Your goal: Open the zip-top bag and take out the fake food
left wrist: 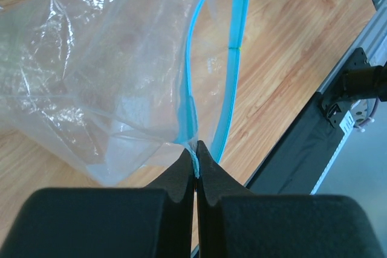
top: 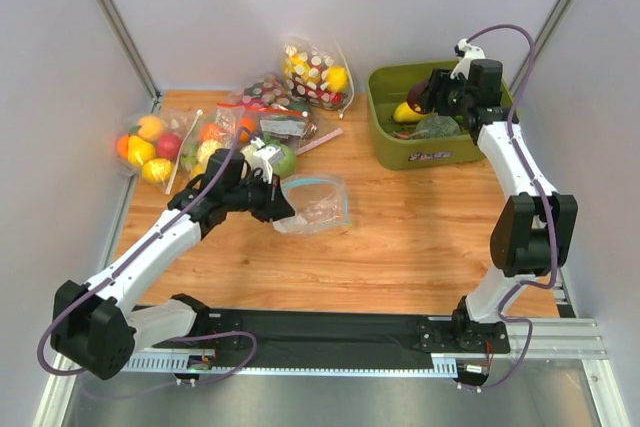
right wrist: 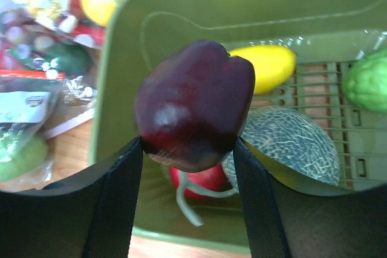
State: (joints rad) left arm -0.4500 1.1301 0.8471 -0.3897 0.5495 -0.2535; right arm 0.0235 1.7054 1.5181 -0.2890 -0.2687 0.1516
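Note:
The clear zip-top bag [top: 315,204] with a teal-blue zipper strip [left wrist: 233,58] lies open and looks empty on the wooden table. My left gripper [top: 283,209] is shut on the bag's zipper edge, seen close in the left wrist view [left wrist: 196,161]. My right gripper [top: 425,97] is shut on a dark purple fake fruit [right wrist: 193,104] and holds it above the green bin [top: 385,137]. In the bin lie a yellow lemon [right wrist: 263,67], a red ball [right wrist: 202,179], a grey-green netted piece [right wrist: 290,143] and a green one [right wrist: 369,80].
Several other bags of toy fruit lie at the back left: a clear one with orange and yellow fruit [top: 150,144], one with a pink-red zipper [top: 265,122] and a polka-dot one [top: 315,72]. A black mat [top: 320,332] runs along the near edge.

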